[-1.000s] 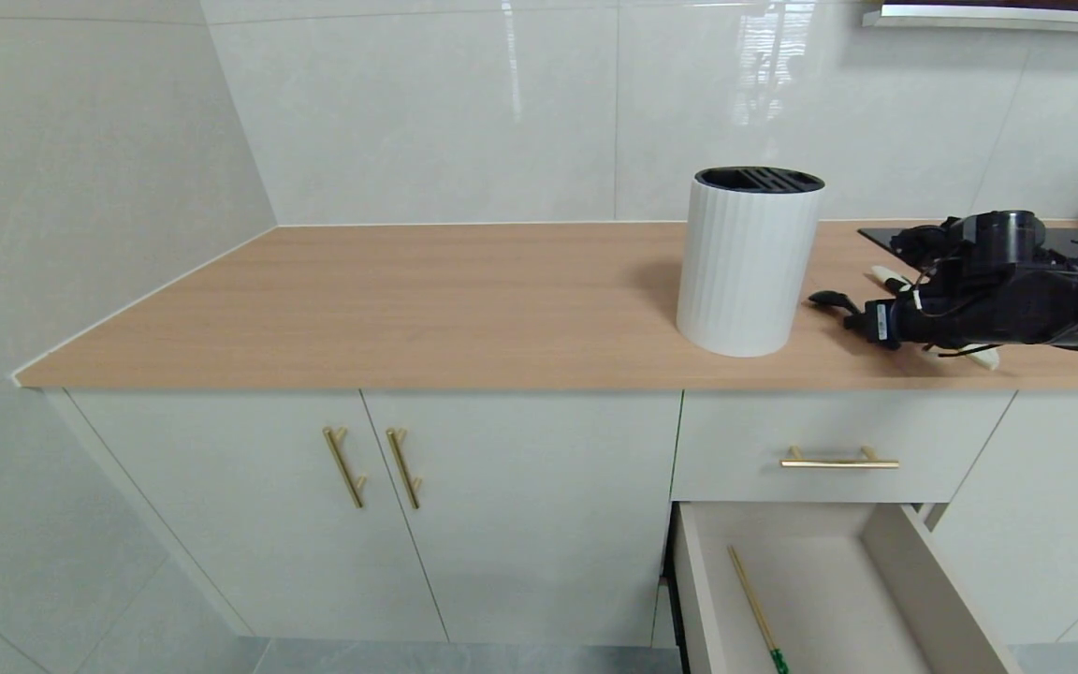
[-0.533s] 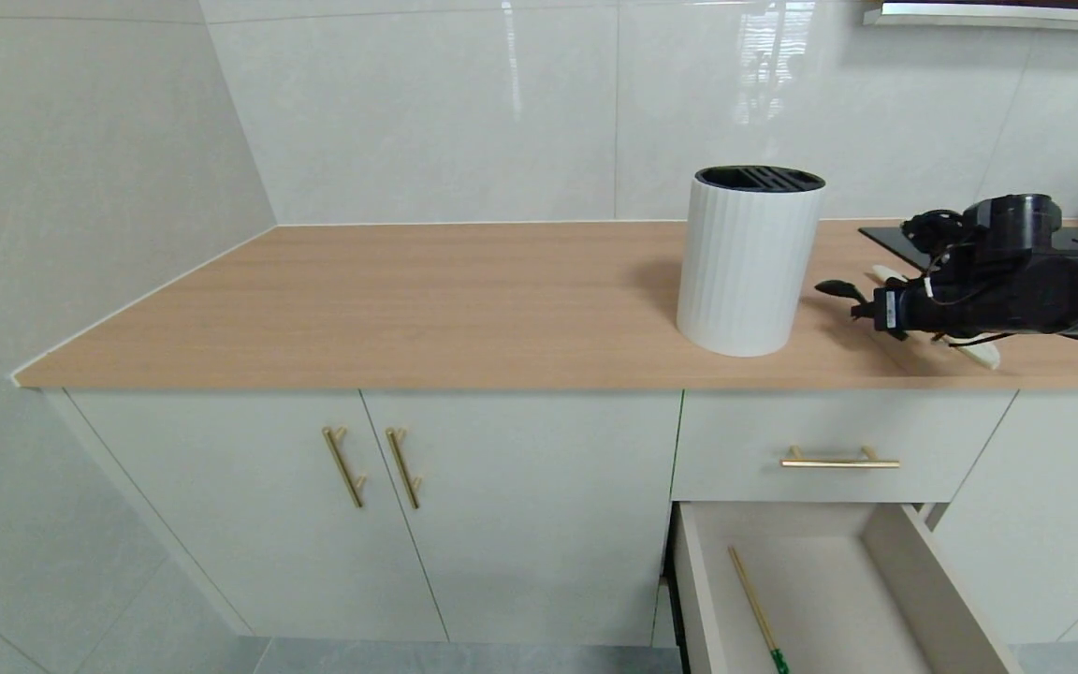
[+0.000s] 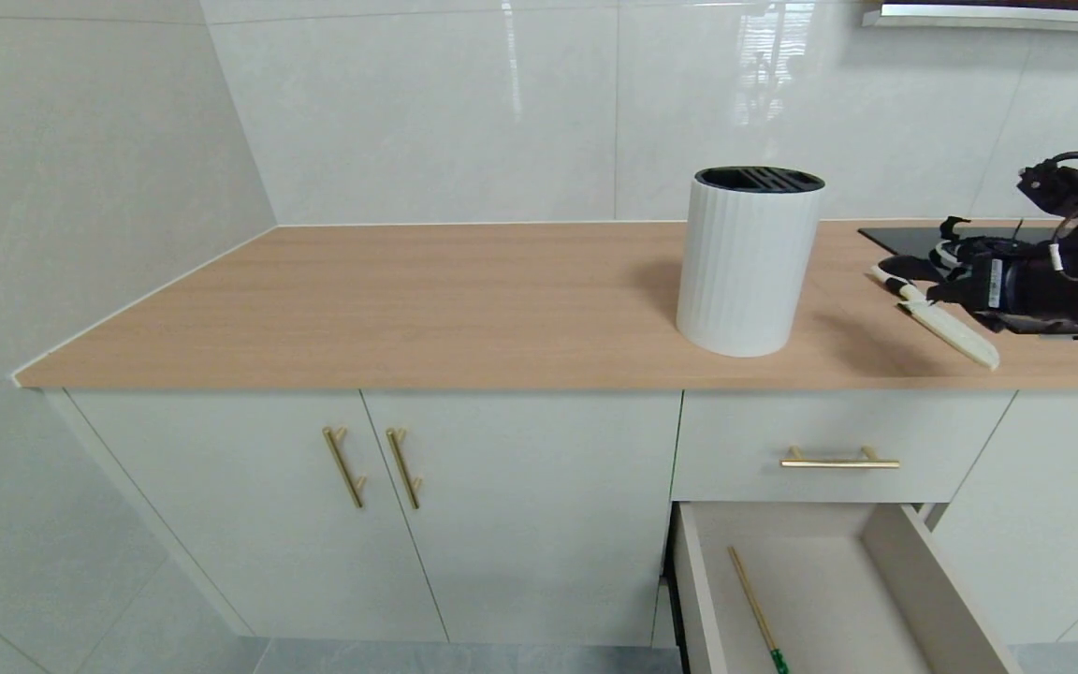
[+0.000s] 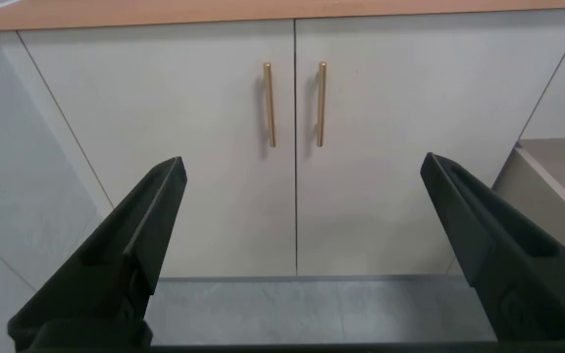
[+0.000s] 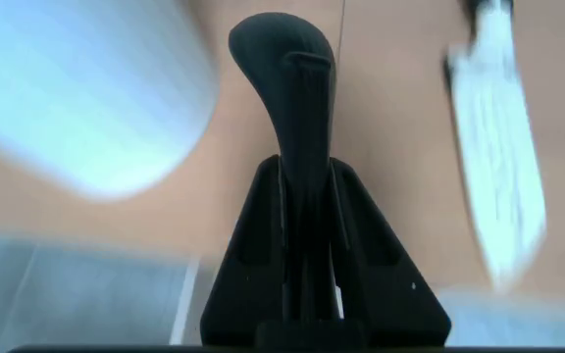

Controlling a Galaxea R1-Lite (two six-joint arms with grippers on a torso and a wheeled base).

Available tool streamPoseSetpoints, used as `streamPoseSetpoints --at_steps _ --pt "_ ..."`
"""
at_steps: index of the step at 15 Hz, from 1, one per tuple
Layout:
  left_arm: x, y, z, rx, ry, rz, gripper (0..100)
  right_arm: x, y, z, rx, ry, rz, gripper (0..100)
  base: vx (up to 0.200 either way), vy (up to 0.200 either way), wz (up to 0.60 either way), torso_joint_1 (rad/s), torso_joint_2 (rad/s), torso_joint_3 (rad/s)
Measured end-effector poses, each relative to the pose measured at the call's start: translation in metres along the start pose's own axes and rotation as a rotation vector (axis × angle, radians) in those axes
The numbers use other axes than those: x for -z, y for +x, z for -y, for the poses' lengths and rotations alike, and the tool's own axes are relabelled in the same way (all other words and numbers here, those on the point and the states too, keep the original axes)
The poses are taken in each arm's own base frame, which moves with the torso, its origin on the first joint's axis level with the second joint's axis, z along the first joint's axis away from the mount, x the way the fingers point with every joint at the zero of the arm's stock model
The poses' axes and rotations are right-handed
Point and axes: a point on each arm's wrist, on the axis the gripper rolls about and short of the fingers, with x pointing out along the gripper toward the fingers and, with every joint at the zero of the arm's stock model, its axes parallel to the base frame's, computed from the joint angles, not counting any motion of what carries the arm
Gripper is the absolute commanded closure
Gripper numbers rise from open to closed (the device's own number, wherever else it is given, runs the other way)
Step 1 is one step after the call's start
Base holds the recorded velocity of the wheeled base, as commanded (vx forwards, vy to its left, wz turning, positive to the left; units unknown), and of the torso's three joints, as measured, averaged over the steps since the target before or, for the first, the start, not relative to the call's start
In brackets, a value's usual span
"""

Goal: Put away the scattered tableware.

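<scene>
On the bench [image 3: 408, 300], one white holder [image 3: 747, 267], one knife [image 3: 946, 327] at its 3 o'clock, right gripper [image 5: 307, 176] clamped on one black handle [image 5: 284, 54], one chopstick [image 3: 752, 604] in the drawer [image 3: 693, 580], left gripper [image 4: 302, 169] spread apart.

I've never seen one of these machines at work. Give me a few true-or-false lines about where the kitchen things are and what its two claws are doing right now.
1. The lower drawer is pulled open and has a chopstick lying in it. True.
2. The knife stands inside the white holder. False: it lies flat on the counter, to the right of the holder.
3. The left gripper is open and holds nothing, facing the shut cabinet doors. True.
4. The right gripper is empty. False: it is shut on a black utensil, above the counter near the knife.
</scene>
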Motion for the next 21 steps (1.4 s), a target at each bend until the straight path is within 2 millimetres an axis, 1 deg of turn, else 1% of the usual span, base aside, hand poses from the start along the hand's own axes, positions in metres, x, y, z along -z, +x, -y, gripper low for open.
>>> streamPoseSetpoints --at_steps 2,4,5,7,8,10,11,14,16,18,21 --pt "0.000 0.000 0.000 -0.001 0.000 0.000 0 0.016 -0.027 -0.007 0.002 0.020 -0.068 100 0.000 0.000 0.00 0.000 0.00 0.000" --pt "0.000 0.000 0.000 0.000 0.001 0.000 0 0.045 -0.050 -0.013 0.004 0.051 -0.194 100 0.000 0.000 0.00 0.000 0.00 0.000" --pt "0.000 0.000 0.000 0.000 0.002 0.000 0 0.060 -0.059 -0.017 0.000 0.061 -0.256 100 0.000 0.000 0.00 0.000 0.00 0.000" --pt "0.000 0.000 0.000 -0.001 0.000 0.000 0 0.086 -0.065 -0.023 -0.009 0.068 -0.347 100 0.000 0.000 0.00 0.000 0.00 0.000" --pt "0.000 0.000 0.000 0.000 0.001 0.000 0 0.101 -0.064 -0.025 -0.015 0.074 -0.400 100 0.000 0.000 0.00 0.000 0.00 0.000" --pt "0.000 0.000 0.000 0.000 0.000 0.000 0 0.120 -0.054 -0.025 -0.022 0.086 -0.489 100 0.000 0.000 0.00 0.000 0.00 0.000" --pt "0.000 0.000 0.000 0.000 0.001 0.000 0 0.128 -0.044 -0.024 -0.023 0.092 -0.532 100 0.000 0.000 0.00 0.000 0.00 0.000" --pt "0.000 0.000 0.000 0.000 0.000 0.001 0 0.143 -0.010 -0.020 -0.026 0.094 -0.575 100 0.000 0.000 0.00 -0.025 0.08 0.054" --pt "0.000 0.000 0.000 0.000 0.000 -0.001 0 0.152 0.007 -0.018 -0.023 0.092 -0.585 100 0.000 0.000 0.00 -0.122 0.37 0.247" --pt "0.000 0.000 0.000 0.000 0.000 0.001 0 0.159 0.015 -0.015 -0.007 0.090 -0.603 100 0.000 0.000 0.00 -0.134 0.44 0.295" --pt "0.000 0.000 0.000 0.000 0.001 0.000 0 0.164 0.026 -0.013 -0.004 0.088 -0.604 100 0.000 0.000 0.00 -0.132 0.46 0.328"
